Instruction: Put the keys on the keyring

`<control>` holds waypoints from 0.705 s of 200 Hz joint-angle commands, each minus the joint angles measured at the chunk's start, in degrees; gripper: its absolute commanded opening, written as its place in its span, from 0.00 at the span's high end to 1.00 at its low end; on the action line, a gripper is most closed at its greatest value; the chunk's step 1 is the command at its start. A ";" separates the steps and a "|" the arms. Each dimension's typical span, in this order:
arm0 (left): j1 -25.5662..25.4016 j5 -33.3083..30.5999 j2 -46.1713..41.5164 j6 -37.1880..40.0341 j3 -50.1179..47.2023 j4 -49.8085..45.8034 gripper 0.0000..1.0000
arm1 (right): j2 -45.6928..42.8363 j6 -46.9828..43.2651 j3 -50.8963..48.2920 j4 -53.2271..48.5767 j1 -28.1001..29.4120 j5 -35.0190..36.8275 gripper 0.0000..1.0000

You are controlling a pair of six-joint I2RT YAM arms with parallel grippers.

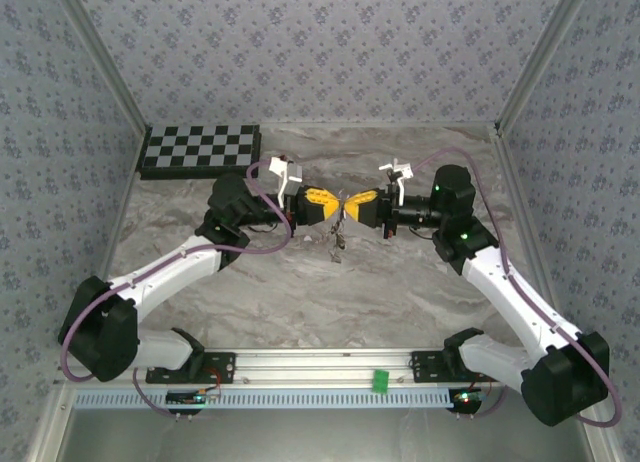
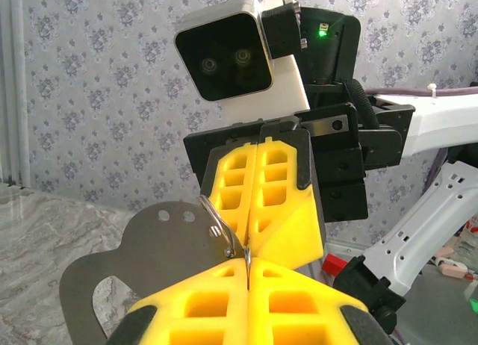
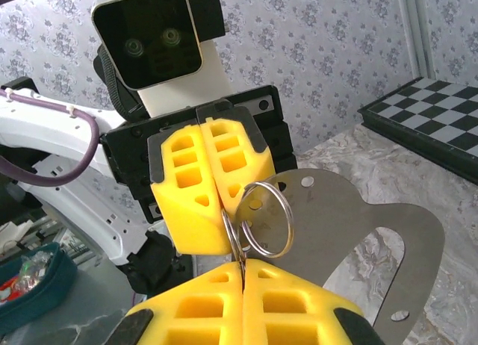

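so the whole thing sits in a booth with grey floral wallpaper walls (image 1: 320, 52), and the floor of it is a marble-look table (image 1: 400, 292). there's an aluminium rail (image 1: 320, 367) along the near edge where the arm bases are bolted.

the left arm (image 1: 170, 272) and right arm (image 1: 510, 282) both reach in toward the middle of the table and meet nose to nose, up off the surface. a black and white checkerboard (image 1: 200, 149) lies flat in the far left corner, well apart from the action.

the left gripper (image 1: 333, 204) and right gripper (image 1: 352, 201) have their yellow tips pretty much touching each other. on both, the yellow fingers are pressed together with no gap you can see.

a flat grey metal plate (image 3: 358, 225) with a few small holes and a big cutout hangs right beside the tips. from the left wrist it sits to the left of the fingers, from the right wrist to the right.

the keyring (image 3: 267, 218) is right between the two grippers. its wire runs into the seam of the right fingers, and the left fingers pinch it too, so both look clamped on it.

something small and dark (image 1: 337, 244) dangles under the meeting point, above the table. honestly can't tell if that's the keys, it's too tiny.

little green piece (image 1: 380, 380) sits on the rail.
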 commanded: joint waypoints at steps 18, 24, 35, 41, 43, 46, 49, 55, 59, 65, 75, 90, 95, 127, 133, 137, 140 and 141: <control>-0.65 -0.28 -2.03 -1.36 0.68 4.44 1.00 | 1.22 -1.14 0.02 -1.74 0.46 -1.44 1.00; -0.67 -0.39 -1.94 -1.95 0.56 5.30 1.00 | 1.49 -1.07 0.03 -1.82 0.57 -1.76 1.00; -0.75 -0.27 -1.70 -3.23 0.50 7.16 1.00 | 2.00 -1.22 0.01 -2.01 0.76 -2.37 1.00; -0.77 -0.10 -1.53 -3.82 0.51 8.13 1.00 | 2.27 -1.36 0.09 -2.24 0.92 -2.58 0.99; -0.80 -0.03 -1.55 -3.99 0.48 8.35 1.00 | 2.36 -1.41 0.10 -2.29 0.94 -2.60 0.99; -0.81 0.04 -1.56 -4.25 0.60 8.63 1.00 | 2.46 -1.49 0.20 -2.46 1.02 -2.54 0.99; -0.86 -0.02 -1.52 -4.40 0.60 8.90 1.00 | 2.55 -1.56 0.25 -2.60 1.03 -2.59 0.98; -1.01 0.04 -1.51 -4.60 0.59 9.19 1.00 | 2.68 -1.67 0.21 -2.71 1.06 -2.60 0.98; -1.01 -0.09 -1.50 -4.66 0.56 9.25 1.00 | 2.77 -1.69 0.19 -2.69 1.12 -2.67 0.98; -1.11 -0.21 -1.51 -4.70 0.59 9.25 1.00 | 2.86 -1.74 0.25 -2.65 1.21 -2.69 0.98; -1.21 -0.20 -1.55 -4.87 0.54 9.41 1.00 | 2.84 -1.84 0.27 -2.65 1.30 -2.54 0.97; -1.35 -0.32 -1.62 -4.96 0.42 9.69 1.00 | 2.86 -1.84 0.22 -2.41 1.38 -2.56 0.96; -1.43 -0.46 -1.65 -4.96 0.28 9.81 1.00 | 2.86 -1.79 0.21 -2.31 1.34 -2.61 0.96; -2.30 -0.96 -0.45 -6.85 -0.15 13.14 1.00 | 2.94 -0.55 -0.58 0.36 1.94 -2.52 0.95; -2.43 -0.69 -0.11 -7.14 -0.08 13.46 1.00 | 3.08 -0.49 -0.58 0.66 2.13 -2.44 0.95; -2.45 -0.68 0.07 -7.30 -0.03 13.54 1.00 | 3.12 -0.46 -0.59 0.73 2.24 -2.38 0.95; -2.52 -0.62 0.20 -7.40 0.06 13.65 1.00 | 3.19 -0.48 -0.68 0.76 2.24 -2.28 0.95; -2.53 -0.70 0.27 -7.41 0.03 13.74 1.00 | 3.20 -0.46 -0.69 0.77 2.21 -2.22 0.95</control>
